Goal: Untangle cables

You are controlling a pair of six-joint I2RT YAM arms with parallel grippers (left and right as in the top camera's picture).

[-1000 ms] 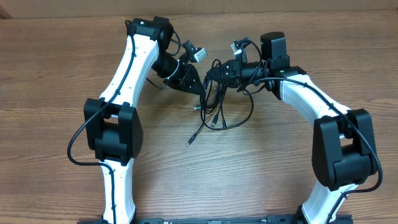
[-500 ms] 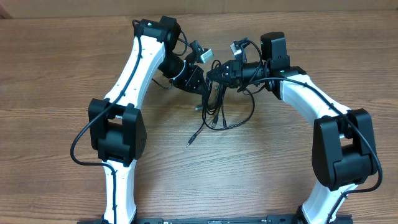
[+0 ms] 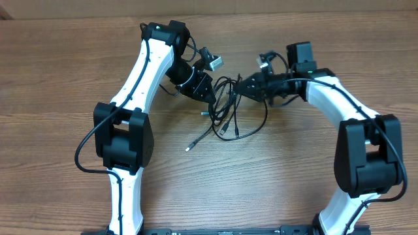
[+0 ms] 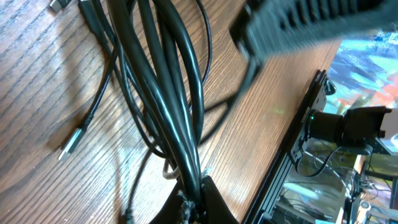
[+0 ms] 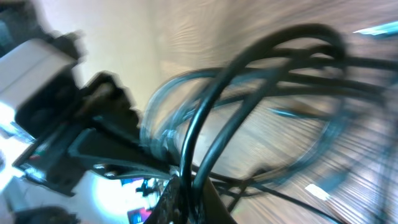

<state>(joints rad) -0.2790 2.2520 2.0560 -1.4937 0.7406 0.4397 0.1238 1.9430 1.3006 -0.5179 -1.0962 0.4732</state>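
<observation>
We see the white left arm (image 3: 140,68) and right arm (image 3: 330,104), each with a blocky black elbow joint (image 3: 123,134) (black wire (image 3: 80,153) looping beside it).

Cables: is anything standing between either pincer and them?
Nothing visible. The left pincer is shut on strands of the cables; the right pincer is shut on the same bundle from the other side.

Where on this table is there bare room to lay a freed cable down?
Bare wood lies between left arm and right arm, below the loose plug, and outside either arm. Crowded: the cables bunched between left pincer and right pincer.
</observation>
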